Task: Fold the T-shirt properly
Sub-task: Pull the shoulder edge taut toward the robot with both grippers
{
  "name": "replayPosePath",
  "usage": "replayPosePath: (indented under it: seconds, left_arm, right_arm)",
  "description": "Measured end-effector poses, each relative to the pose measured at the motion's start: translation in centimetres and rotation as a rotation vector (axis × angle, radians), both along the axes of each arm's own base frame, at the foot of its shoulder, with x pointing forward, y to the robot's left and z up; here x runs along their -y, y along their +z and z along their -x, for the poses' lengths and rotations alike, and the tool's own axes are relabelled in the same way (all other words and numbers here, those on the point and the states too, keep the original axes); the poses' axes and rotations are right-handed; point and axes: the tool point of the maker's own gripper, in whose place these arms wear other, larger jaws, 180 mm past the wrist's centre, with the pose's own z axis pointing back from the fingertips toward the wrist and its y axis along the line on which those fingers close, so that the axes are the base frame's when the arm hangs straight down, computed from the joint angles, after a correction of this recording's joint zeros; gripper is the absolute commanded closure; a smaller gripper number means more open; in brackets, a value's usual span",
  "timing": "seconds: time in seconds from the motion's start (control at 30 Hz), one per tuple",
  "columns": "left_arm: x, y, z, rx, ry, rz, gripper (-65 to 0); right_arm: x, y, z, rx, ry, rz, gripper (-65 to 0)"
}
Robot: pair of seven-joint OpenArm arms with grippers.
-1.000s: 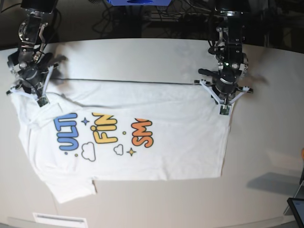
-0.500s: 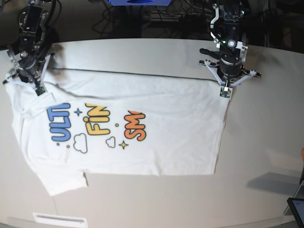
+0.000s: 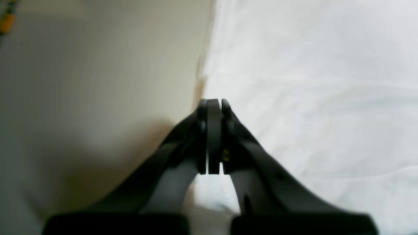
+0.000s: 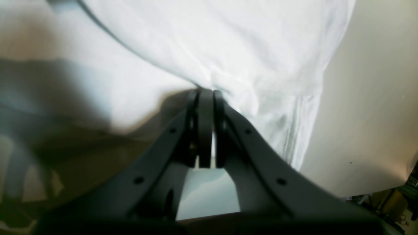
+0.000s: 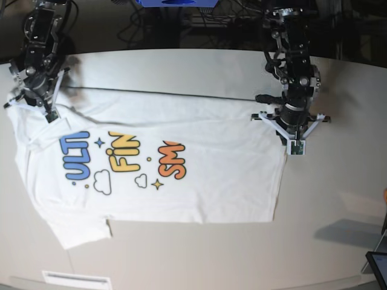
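The white T-shirt (image 5: pixel 199 151) lies spread on the table, print up, showing blue, yellow and orange letters with clouds and stars. My right gripper (image 5: pixel 51 115) is at the shirt's upper left corner in the base view. In the right wrist view that gripper (image 4: pixel 205 91) is shut on a bunched, slightly raised fold of the T-shirt (image 4: pixel 228 42). My left gripper (image 5: pixel 296 148) is at the shirt's right edge. In the left wrist view it (image 3: pixel 212 101) is shut, with the hem of the T-shirt (image 3: pixel 310 98) meeting its tip and bare table to its left.
A thin dark line (image 5: pixel 151 93) runs along the back edge of the shirt. A white label (image 5: pixel 75 279) sits at the front edge. A dark device (image 5: pixel 378 266) stands at the lower right corner. Cables and stands crowd the space behind the table.
Both grippers first drew the shirt back and left. Since then the left gripper has come forward along the right edge, while the right gripper has stayed nearly still.
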Motion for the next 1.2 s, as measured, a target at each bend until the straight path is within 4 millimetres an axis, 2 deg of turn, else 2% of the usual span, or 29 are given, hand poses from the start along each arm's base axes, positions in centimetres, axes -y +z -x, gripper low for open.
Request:
replayPosePath:
  seconds: [0.17, 0.27, 0.53, 0.63, 0.77, 0.97, 1.2]
  left_arm:
    - [-0.4, -3.0, 1.1, -0.125, 0.032, 0.038, 0.0]
    - [-0.6, -4.4, 3.4, -0.189, 0.030, 0.010, 0.0]
    - [-1.2, -5.1, 6.5, -0.201, 0.021, -0.037, 0.0]
    - [-1.4, -4.8, 7.9, -0.221, 0.018, -0.051, 0.0]
    - [-1.5, -4.4, 9.9, -0.261, 0.018, -0.067, 0.0]
    - [-2.7, -4.1, 10.5, -0.264, 0.059, -0.072, 0.0]
    - [-3.4, -4.1, 11.4, -0.276, 0.075, -0.078, 0.0]
  right_arm:
    - [0.0, 0.0, 0.0, -0.002, -0.003, 0.002, -2.0]
    - [0.0, 0.0, 0.0, -0.002, -0.003, 0.001, -2.0]
    - [0.0, -0.1, 0.2, 0.004, -0.002, -0.003, -2.0]
    - [0.0, -0.2, 0.4, 0.008, 0.000, -0.006, -2.0]
    - [0.0, -0.1, 1.8, -0.009, 0.005, 0.005, -2.0]
    - [0.4, 0.4, 4.3, -0.092, -0.003, 0.055, -2.2]
    - [0.3, 0.5, 4.6, -0.101, -0.014, 0.062, -2.2]
